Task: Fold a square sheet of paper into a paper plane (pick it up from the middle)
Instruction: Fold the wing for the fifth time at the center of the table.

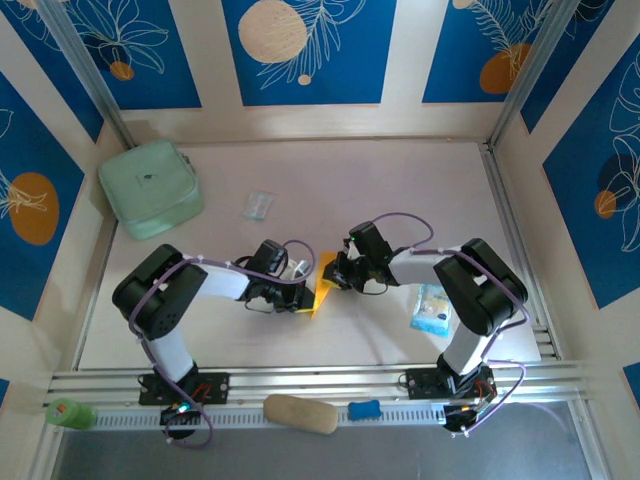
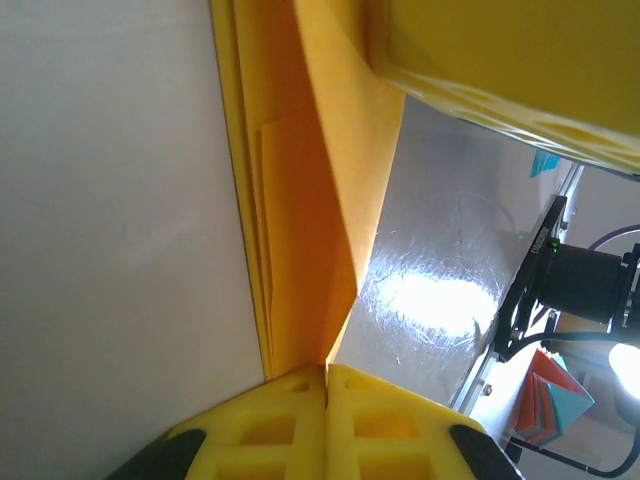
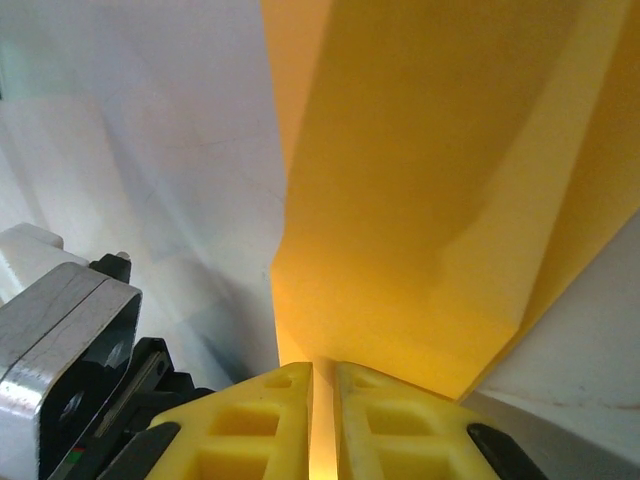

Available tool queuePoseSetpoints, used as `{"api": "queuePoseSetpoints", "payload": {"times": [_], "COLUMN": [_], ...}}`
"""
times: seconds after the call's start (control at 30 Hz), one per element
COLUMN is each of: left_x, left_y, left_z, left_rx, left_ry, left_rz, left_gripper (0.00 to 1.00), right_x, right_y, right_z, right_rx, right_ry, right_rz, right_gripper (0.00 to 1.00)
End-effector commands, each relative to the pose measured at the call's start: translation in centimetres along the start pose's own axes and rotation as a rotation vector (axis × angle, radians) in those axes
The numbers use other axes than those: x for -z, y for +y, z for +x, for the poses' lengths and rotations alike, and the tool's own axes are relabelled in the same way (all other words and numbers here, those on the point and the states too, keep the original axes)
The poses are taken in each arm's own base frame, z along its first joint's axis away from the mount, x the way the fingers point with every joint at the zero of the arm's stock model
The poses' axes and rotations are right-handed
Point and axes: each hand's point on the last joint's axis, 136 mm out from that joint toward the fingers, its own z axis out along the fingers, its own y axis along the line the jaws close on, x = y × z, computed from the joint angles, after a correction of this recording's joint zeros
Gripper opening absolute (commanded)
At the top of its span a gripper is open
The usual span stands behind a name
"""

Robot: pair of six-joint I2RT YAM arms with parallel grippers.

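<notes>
The sheet of paper [image 1: 322,295] is orange-yellow and folded into layers with a slanting crease. It is held between the two arms just above the middle of the table. My left gripper [image 1: 304,298] is shut on its lower left edge. In the left wrist view the jaws [image 2: 327,372] meet on the paper [image 2: 310,200]. My right gripper [image 1: 336,274] is shut on the upper right part. In the right wrist view the fold [image 3: 420,200] runs down into the narrow slit between the jaws [image 3: 322,372]. Whether it has the shape of a paper plane I cannot tell.
A mint-green pouch [image 1: 150,188] lies at the back left, with a small clear wrapper [image 1: 257,206] near it. A blue-and-white packet [image 1: 432,308] lies by the right arm. On the front rail sit a tan oval lump [image 1: 300,413], a blue piece [image 1: 365,409] and a green object [image 1: 68,413].
</notes>
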Motion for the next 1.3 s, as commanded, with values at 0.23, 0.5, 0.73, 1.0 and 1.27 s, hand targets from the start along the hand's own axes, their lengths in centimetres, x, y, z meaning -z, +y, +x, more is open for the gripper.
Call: {"api": "queuePoseSetpoints", "payload": {"times": [0.23, 0.5, 0.73, 1.0, 1.27], "left_x": [0.3, 1.5, 1.0, 0.7, 0.0], "left_y": [0.9, 1.0, 0.6, 1.6, 2.1], "left_z": [0.3, 0.7, 1.3, 1.9, 2.6], "left_rx": [0.045, -0.004, -0.054, -0.129, -0.212], "left_ry": [0.004, -0.003, 0.049, 0.112, 0.173], "left_rz": [-0.005, -0.084, -0.128, -0.295, -0.426], "left_gripper": [0.00, 0.25, 0.34, 0.33, 0.26], "right_x": [-0.7, -0.6, -0.5, -0.5, -0.3], "right_y": [-1.8, -3.5, -3.1, -3.0, -3.0], "right_z": [-0.4, -0.2, -0.2, -0.2, -0.2], "right_rx": [-0.041, -0.102, -0.103, -0.102, -0.100], "right_ry": [-0.001, -0.003, -0.003, 0.000, 0.000], "right_rz": [0.076, 0.131, 0.120, 0.118, 0.120], "right_gripper": [0.13, 0.13, 0.13, 0.13, 0.13]}}
